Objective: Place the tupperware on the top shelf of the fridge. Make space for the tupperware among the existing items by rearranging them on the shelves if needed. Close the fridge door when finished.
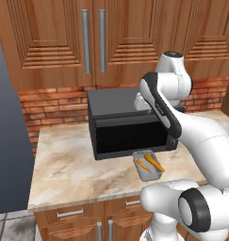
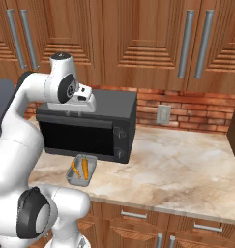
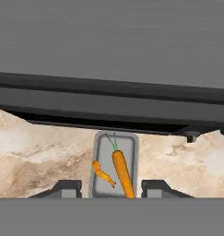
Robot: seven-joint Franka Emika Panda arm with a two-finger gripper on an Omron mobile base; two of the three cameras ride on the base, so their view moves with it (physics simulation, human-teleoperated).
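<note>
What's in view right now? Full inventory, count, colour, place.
tupperware: 1, translucent grey, holding an orange carrot and a shrimp, on the counter just in front of the microwave
microwave: 1, black, on the counter against the brick wall
counter: 1, beige marble, above wooden drawers
upper cabinets: wooden, silver handles, above the brick
brick backsplash: red, with one pale outlet
fridge: grey side, left edge of the left base view
arm: 1, white, dark joints
hand: open, fingers either side of the tupperware, above it
</note>
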